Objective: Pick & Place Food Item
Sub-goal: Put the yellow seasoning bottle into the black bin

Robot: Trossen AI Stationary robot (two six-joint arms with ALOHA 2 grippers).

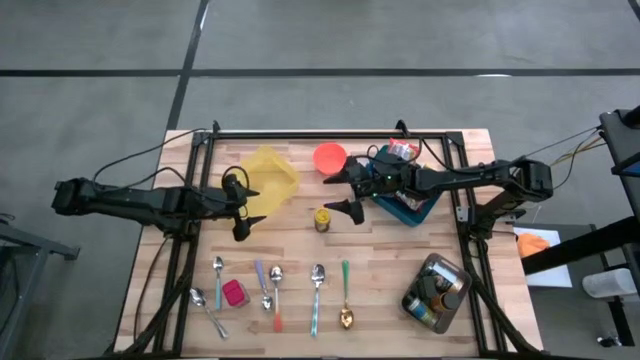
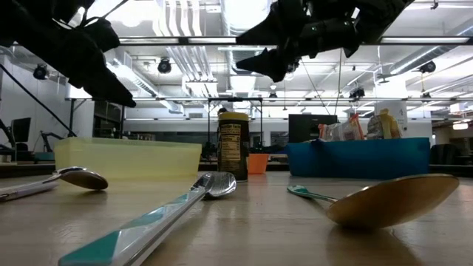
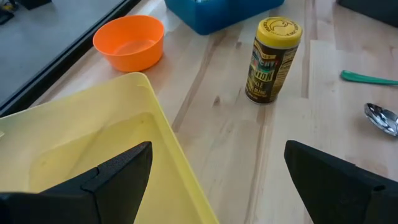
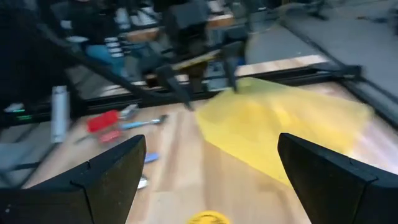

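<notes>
A small spice jar (image 1: 322, 219) with a yellow lid and dark label (image 3: 272, 59) stands upright on the wooden table between my two grippers. My left gripper (image 1: 238, 207) hovers open at the near left side of a yellow bin (image 1: 268, 178), above the table. My right gripper (image 1: 342, 193) hangs open in the air just beyond the jar, in front of a blue bin (image 1: 405, 203) that holds food packets (image 2: 344, 129). In the right wrist view, only the jar's yellow lid (image 4: 208, 218) shows below my open fingers.
An orange bowl (image 1: 328, 157) sits at the far edge beside the blue bin. Several spoons (image 1: 317, 290) and a pink item (image 1: 233, 293) lie in a row along the near side. A tray of jars (image 1: 437, 292) stands near right.
</notes>
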